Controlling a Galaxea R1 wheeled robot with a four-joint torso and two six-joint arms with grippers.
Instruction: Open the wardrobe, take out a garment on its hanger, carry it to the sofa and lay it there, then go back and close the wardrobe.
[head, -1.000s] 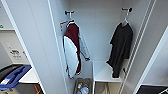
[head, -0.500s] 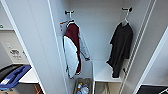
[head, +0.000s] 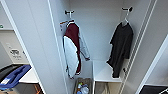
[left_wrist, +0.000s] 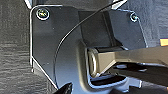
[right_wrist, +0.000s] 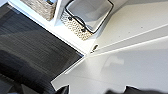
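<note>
The wardrobe (head: 37, 50) stands open in the head view, its white doors swung out to both sides. On the right inner wall the garment (head: 121, 47), a black shirt, hangs on its pale hanger (head: 124, 21) from a wall hook. The shirt's hem ends above a white inner shelf (head: 103, 71). In the right wrist view the wardrobe's bottom edge (right_wrist: 72, 40) and a white door panel (right_wrist: 130, 50) lie close below my right arm.
A maroon jacket with white sleeves (head: 73, 47) hangs from the left hook. A basket of small items (head: 82, 87) sits on the wardrobe floor. A wicker basket with a grey liner (right_wrist: 86, 17) shows there too. Dark carpet (right_wrist: 32, 50) covers the floor. A blue object (head: 15, 76) lies at the left.
</note>
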